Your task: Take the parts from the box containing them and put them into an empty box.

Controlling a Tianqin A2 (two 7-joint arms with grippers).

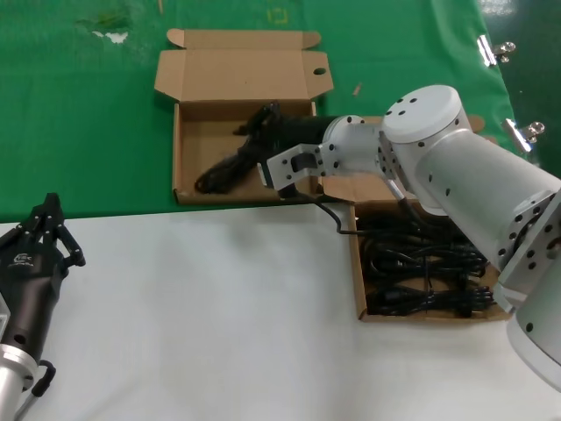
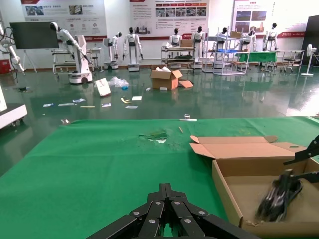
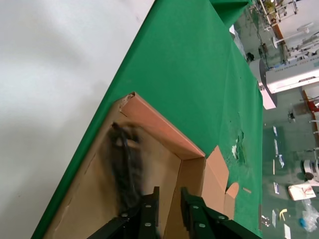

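Note:
The box containing the parts (image 1: 358,285) lies at the right with several black power cords (image 1: 421,263) in it; my right arm covers its far side. My right gripper's own cable hangs over its edge. The other box (image 1: 176,149) stands open at the back left, and one cord bundle (image 1: 223,171) lies inside it. My right gripper (image 1: 259,123) reaches over this box and is open just above the bundle (image 3: 124,164); nothing sits between its fingers (image 3: 169,196). The bundle (image 2: 279,196) looks blurred in both wrist views. My left gripper (image 1: 48,215) rests shut at the near left.
The raised lid flap (image 1: 241,74) stands behind the back-left box. Green cloth (image 1: 88,132) covers the far half of the table and white surface (image 1: 202,316) the near half. Two metal clips (image 1: 491,50) lie at the back right.

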